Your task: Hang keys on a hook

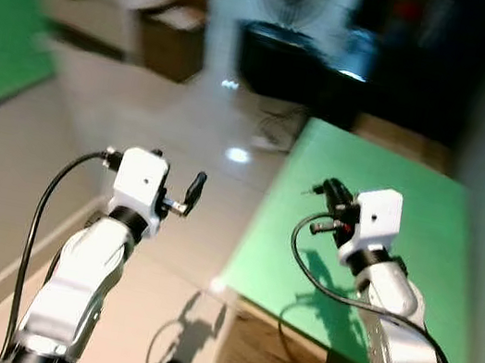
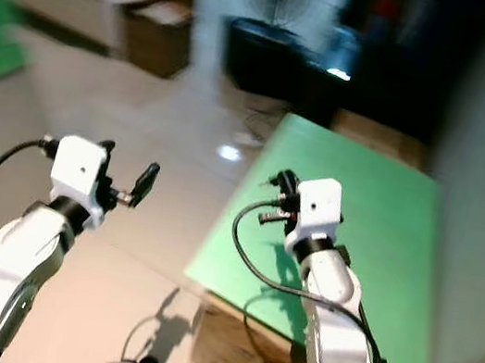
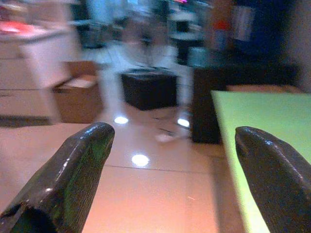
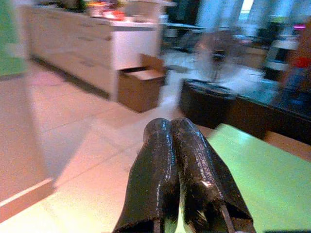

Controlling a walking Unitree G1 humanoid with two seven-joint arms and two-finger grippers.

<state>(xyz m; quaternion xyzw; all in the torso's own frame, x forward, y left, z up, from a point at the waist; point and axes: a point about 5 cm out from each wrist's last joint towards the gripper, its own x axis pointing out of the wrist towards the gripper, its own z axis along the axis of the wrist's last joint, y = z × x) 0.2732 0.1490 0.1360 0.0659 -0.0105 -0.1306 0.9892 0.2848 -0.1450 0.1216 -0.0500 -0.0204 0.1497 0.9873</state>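
While the left claw [image 3: 172, 179] gapes, the right claw [image 4: 172, 170] is pressed closed.

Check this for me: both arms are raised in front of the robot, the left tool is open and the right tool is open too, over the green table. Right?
Not quite. The right tool is shut, its two black fingers pressed together in the right wrist view. The rest holds: both arms are raised, the left tool is open, and the right one is over the green table.

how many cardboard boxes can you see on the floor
2. One open box by the white counter beyond the left gripper; one box under the green table's near edge. Blur may hide others.
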